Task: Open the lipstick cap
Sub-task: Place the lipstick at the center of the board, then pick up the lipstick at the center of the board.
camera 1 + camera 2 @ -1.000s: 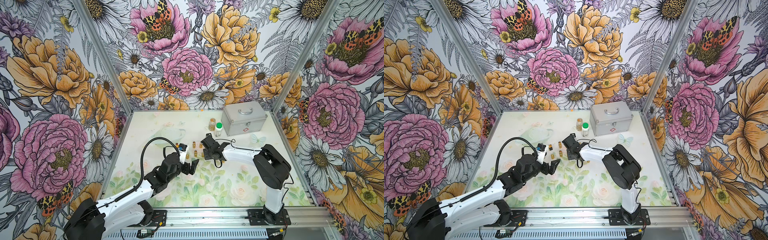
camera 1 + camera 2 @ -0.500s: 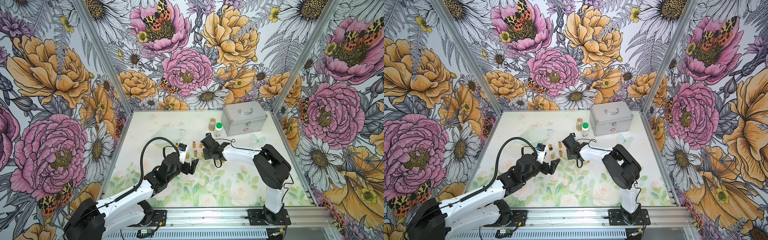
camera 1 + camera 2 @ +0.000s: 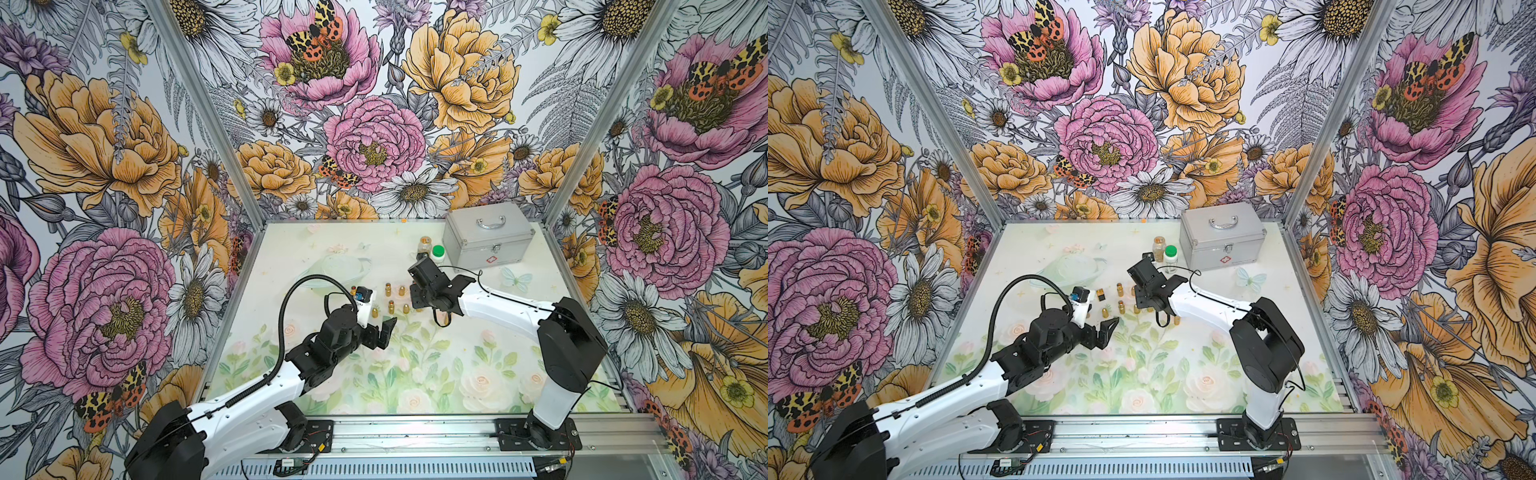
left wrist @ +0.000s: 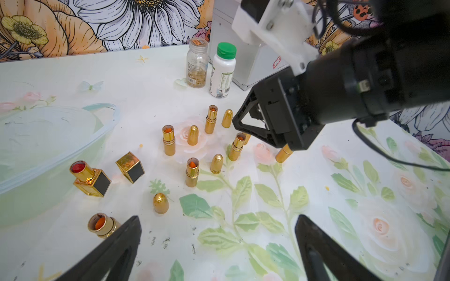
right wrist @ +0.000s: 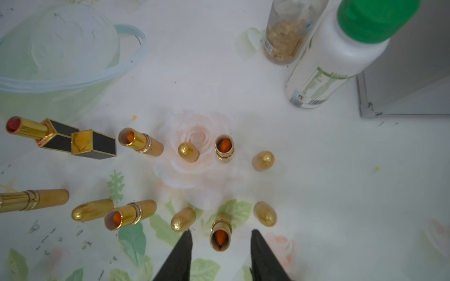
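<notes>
1. My right gripper has risen over the last second: in both top views only the left arm sits where it did, and at that size I cannot make out any change at the fingers.
2. Calling the back wall 12 o'clock, the right gripper (image 5: 220, 231) points down near the middle of the floral-print table (image 3: 457, 374), its black fingers (image 5: 182, 255) parted.
3. Between them stands the round gold lipstick tube (image 5: 220, 239), upright and uncapped, orange stick showing. A gap shows on each side, so the jaws are released and grasp nothing.
4. One bullet-shaped gold cap (image 5: 265, 213) stands at about 3 o'clock of that tube and a second gold cap (image 5: 182, 220) at about 9 o'clock. I cannot tell which belongs to it.
5. My left gripper (image 4: 218, 219) hangs at about 8 o'clock of the right one, well apart, jaws spread wide with only table between them.
6. Further toward 9 o'clock stand more uncapped gold tubes, then a black-and-gold square lipstick (image 4: 89, 177) with a red stick, its square cap (image 4: 130, 166) just beside it.
7. Toward 12 o'clock I see a clear bottle of gold capsules (image 4: 196, 65) and a white bottle with a green lid (image 4: 222, 70) side by side. A silver metal case (image 3: 488, 241) with a handle sits at 1 o'clock, and a pale translucent bowl (image 4: 112, 116) at 10 o'clock.
</notes>
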You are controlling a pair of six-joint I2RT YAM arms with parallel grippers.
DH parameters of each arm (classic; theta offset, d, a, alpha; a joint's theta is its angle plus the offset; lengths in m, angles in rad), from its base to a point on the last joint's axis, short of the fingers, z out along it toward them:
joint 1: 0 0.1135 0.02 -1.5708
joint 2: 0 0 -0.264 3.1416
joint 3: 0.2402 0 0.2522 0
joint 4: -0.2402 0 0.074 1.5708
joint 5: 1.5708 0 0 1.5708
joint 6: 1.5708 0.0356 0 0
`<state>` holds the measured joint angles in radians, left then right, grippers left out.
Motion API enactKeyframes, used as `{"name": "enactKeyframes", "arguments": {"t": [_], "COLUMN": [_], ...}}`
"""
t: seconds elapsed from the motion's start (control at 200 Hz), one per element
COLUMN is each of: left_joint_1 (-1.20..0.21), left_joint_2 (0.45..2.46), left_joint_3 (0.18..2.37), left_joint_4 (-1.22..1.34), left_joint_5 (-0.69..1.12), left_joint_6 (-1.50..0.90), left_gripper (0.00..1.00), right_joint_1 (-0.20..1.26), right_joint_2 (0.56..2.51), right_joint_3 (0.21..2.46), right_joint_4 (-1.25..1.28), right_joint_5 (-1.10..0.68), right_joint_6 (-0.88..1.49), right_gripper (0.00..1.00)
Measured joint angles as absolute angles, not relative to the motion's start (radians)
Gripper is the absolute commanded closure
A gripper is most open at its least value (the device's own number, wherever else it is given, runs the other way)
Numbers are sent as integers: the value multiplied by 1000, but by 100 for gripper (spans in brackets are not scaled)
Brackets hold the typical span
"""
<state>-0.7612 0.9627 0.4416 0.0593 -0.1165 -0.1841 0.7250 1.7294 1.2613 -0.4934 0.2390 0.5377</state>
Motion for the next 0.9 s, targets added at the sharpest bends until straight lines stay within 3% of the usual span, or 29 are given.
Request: {"name": "enactKeyframes", "arguments": {"t": [0.255, 0.525, 0.73, 0.901], "left_joint_1": [-824, -897, -951, -965], "left_joint_2": [969, 1024, 1095, 1123], "left_joint_3": [461, 502, 518, 527], "left_joint_4": [45, 45, 49, 52], "left_joint_5": [-151, -177, -203, -207], "left_joint_6": [-173, -157, -142, -124], "left_gripper": [1, 1, 1, 2], "right_joint_1": [672, 633, 633, 631], "right_joint_2": [1590, 1571, 1605, 1649], "right_joint_3": [1294, 1232, 1174, 1133], "right_joint_4": [-674, -790, -815, -793], "right_joint_5": [212, 125, 115, 105], "right_joint_6": [533, 569, 599, 615], "right_gripper": [45, 37, 38, 46]}}
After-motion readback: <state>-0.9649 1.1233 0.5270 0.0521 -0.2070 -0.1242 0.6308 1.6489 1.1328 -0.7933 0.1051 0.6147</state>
